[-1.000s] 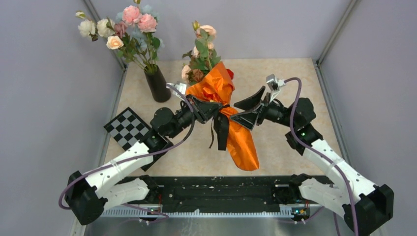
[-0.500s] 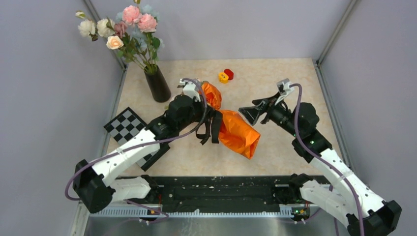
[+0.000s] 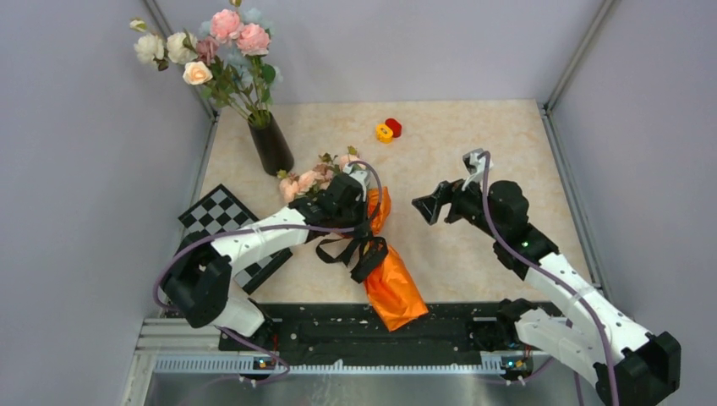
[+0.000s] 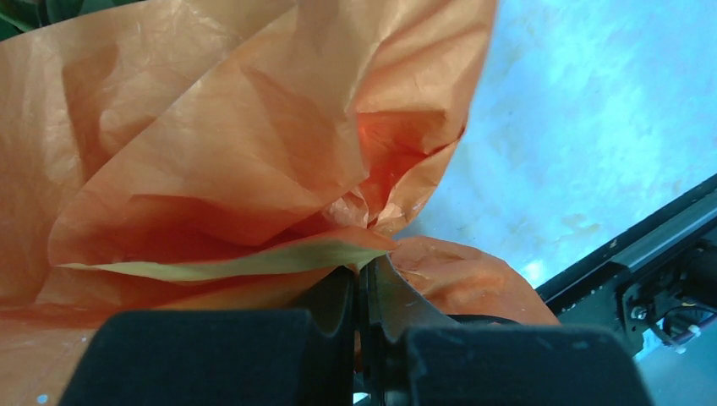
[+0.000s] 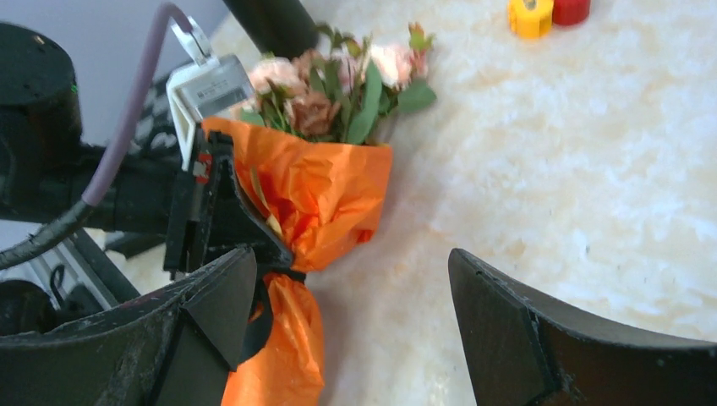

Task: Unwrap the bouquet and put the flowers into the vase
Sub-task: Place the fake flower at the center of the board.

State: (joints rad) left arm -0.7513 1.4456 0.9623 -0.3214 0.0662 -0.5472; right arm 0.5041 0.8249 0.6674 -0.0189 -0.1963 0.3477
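The bouquet lies on the table, its pink and peach flowers (image 3: 314, 179) (image 5: 338, 80) pointing toward the vase. Its orange paper cone (image 3: 394, 289) (image 5: 331, 193) (image 4: 220, 152) trails toward the front rail, tied by a black ribbon (image 3: 348, 250). My left gripper (image 3: 362, 205) (image 4: 364, 272) is shut on a fold of the orange paper just above the tie. My right gripper (image 3: 435, 203) (image 5: 351, 304) hangs open to the right of the bouquet, holding nothing and touching nothing. The black vase (image 3: 272, 149) (image 5: 269, 20) stands at the back left.
A taller bunch of white and pink flowers (image 3: 211, 49) sits in the vase. Small yellow (image 3: 384, 133) (image 5: 530, 15) and red (image 3: 394, 127) blocks lie at the back centre. A checkerboard (image 3: 220, 222) lies at the left. The black front rail (image 3: 440, 331) runs under the cone's tail.
My left arm has swung the bouquet from upright down onto the table, flowers toward the vase and tail toward the front. The right gripper has drawn back to the right, still open.
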